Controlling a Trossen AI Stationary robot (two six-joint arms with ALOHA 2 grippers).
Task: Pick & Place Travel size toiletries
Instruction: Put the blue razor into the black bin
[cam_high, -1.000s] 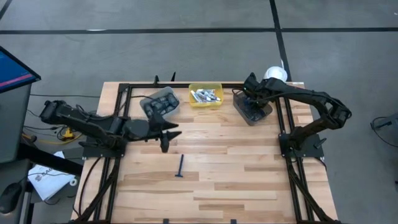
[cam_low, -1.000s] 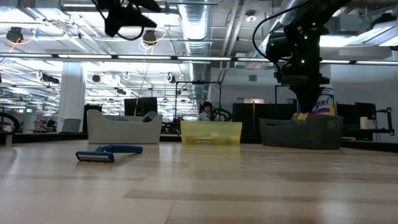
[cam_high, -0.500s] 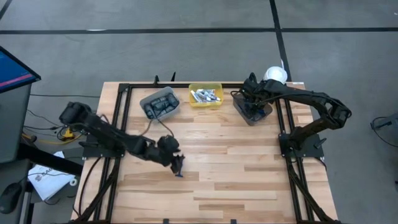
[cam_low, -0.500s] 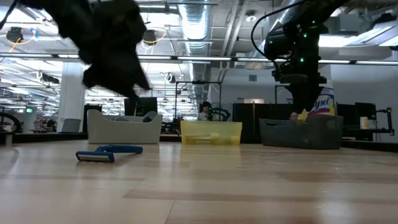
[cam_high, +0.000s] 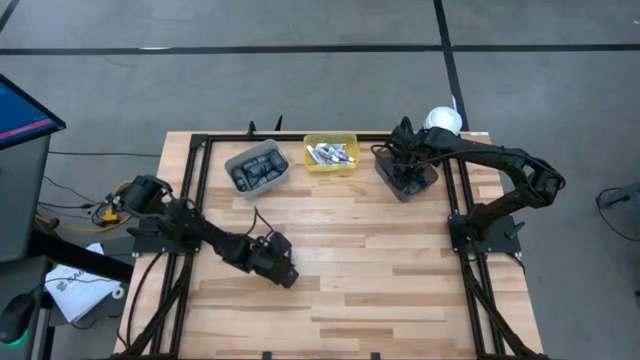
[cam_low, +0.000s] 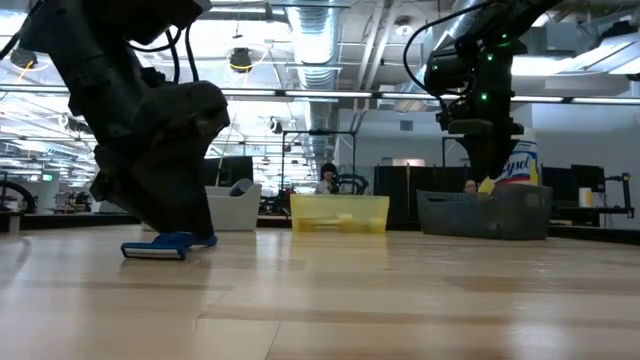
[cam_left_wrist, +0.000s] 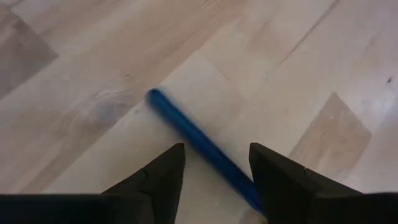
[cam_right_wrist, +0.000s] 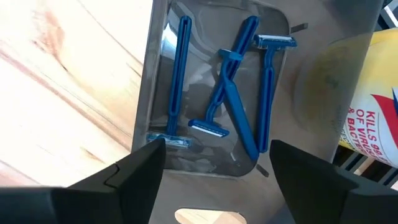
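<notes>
A thin blue razor (cam_low: 165, 245) lies flat on the wooden table, its head toward the near edge. My left gripper (cam_high: 283, 270) has come down over it from above. In the left wrist view the gripper (cam_left_wrist: 217, 152) is open, with one finger on each side of the razor's handle (cam_left_wrist: 186, 127); whether a finger touches it, I cannot tell. My right gripper (cam_right_wrist: 217, 146) is open and hovers over the grey bin (cam_high: 420, 186) at the table's far right, which holds several blue razors (cam_right_wrist: 239, 118).
Along the far edge stand a grey bin of dark oval pods (cam_high: 257, 165), a yellow bin of white mini tubes (cam_high: 330, 153) and the razor bin, with a white wipes canister (cam_high: 441, 119) behind it. Black frame rails (cam_high: 190, 200) run along both sides.
My left gripper has swung from beside the pod bin toward the table's near edge and dropped low over the lone razor, now straddling its handle. The razor has stayed where it was. My right arm has kept still.
</notes>
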